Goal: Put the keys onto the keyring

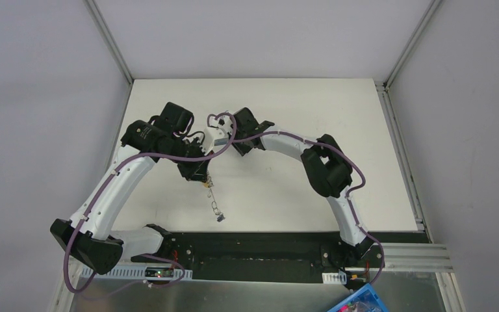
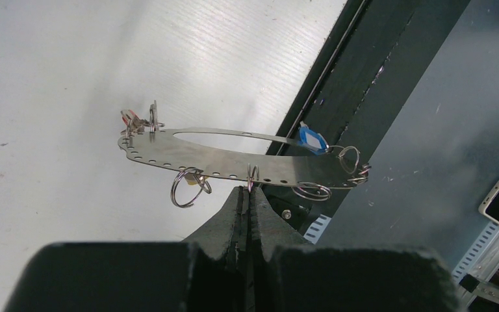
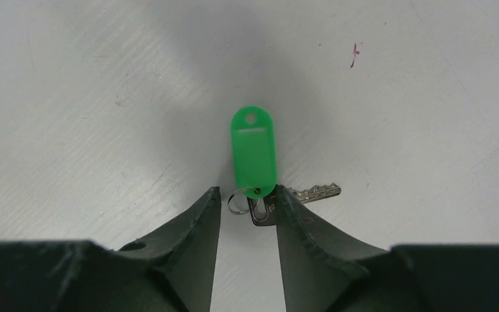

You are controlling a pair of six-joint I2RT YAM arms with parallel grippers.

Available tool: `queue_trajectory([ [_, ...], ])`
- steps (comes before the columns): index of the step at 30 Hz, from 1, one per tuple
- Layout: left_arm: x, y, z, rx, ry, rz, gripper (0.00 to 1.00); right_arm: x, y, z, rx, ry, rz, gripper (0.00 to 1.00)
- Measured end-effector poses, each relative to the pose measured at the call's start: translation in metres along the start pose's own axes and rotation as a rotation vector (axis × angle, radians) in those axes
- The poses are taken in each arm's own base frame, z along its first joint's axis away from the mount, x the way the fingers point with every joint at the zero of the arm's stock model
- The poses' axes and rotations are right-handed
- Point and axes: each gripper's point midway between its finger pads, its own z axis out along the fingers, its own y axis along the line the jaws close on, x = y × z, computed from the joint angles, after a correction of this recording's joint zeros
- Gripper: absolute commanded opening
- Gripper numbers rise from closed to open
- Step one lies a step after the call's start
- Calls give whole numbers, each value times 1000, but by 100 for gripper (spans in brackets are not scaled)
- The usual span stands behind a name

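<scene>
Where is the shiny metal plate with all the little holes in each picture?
Top external: the keyring plate is a thin streak from the left pincer toward the near table edge, left of centre.
Left wrist: the keyring plate fills the middle, just beyond the shut pincer tips.
Right wrist: not in it.
Shared landmark: the white table, behind everything in all three.

Overhead view looks down on the whole table [image 1: 286, 195]; 2 wrist views (close) face its surface.
</scene>
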Motion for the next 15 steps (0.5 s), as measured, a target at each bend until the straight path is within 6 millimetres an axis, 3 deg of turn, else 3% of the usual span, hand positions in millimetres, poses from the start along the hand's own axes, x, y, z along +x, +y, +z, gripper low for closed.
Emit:
queue_trajectory([
  [15, 0, 0, 1, 2, 3, 1, 0, 6, 0, -5, -1, 11, -11, 24],
])
